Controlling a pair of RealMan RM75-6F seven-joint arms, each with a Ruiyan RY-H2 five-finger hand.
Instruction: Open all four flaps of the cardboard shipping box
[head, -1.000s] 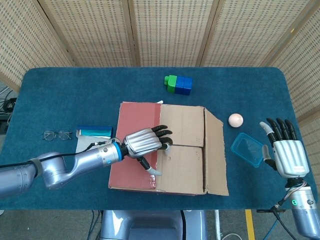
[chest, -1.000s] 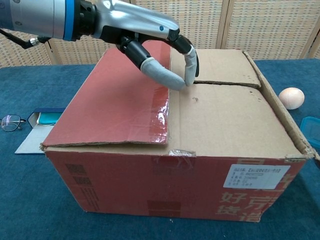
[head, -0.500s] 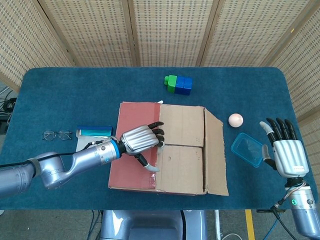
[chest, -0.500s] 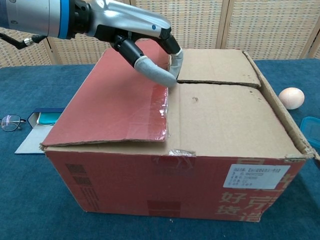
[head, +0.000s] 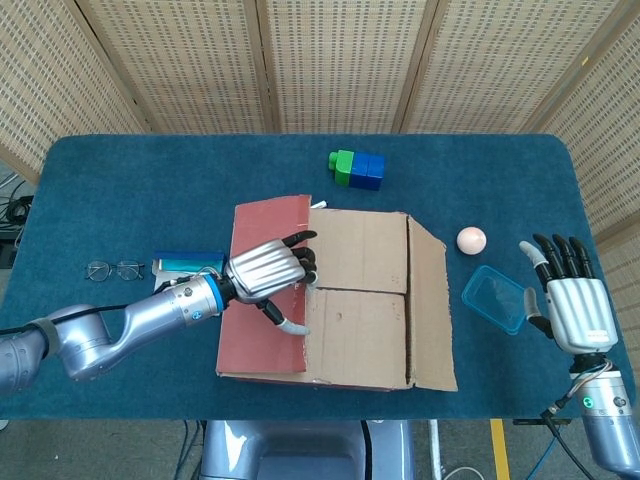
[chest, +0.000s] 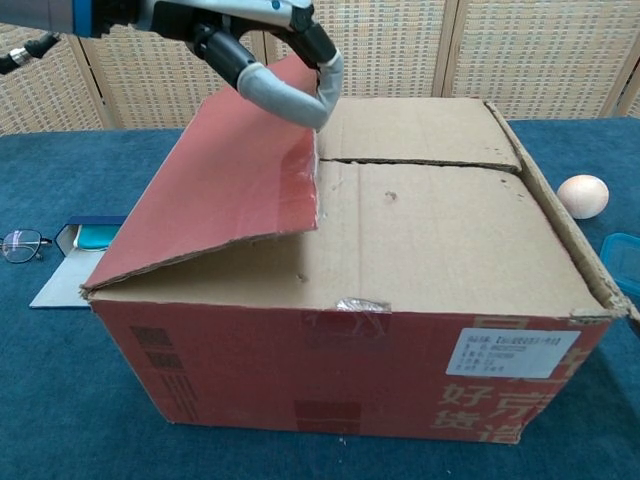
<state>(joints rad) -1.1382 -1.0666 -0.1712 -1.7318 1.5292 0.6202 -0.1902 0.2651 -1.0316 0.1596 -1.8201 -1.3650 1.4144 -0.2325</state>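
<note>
Box (head: 350, 300) sits at the middle of the table (head: 120, 190), nearer the front edge, and its red flap (head: 262, 290) on the left side is tilted up, free edge clear of the brown flaps beneath. Left hand (head: 265, 272) is right on that flap: fingers (chest: 285, 95) curl over its free edge, hooked under it, holding the flap up at a slant, as the chest view shows plainly. Two brown inner flaps (head: 362, 285) lie flat and closed across the top, a seam running between them. Right flap (head: 432, 305) hangs folded outward along the box's right side. Over at the right edge of the table the right hand (head: 572, 305) hovers with palm flat, fingers straight and spread, holding nothing. Just beside it lies a clear blue tray (head: 497, 298), and a small egg (head: 471, 240) sits a little further back, near the box's right rear corner. Green and blue blocks (head: 356, 170) rest toward the back edge. On the left side, glasses (head: 114, 269) and a blue case (head: 185, 262) lie near the box.
</note>
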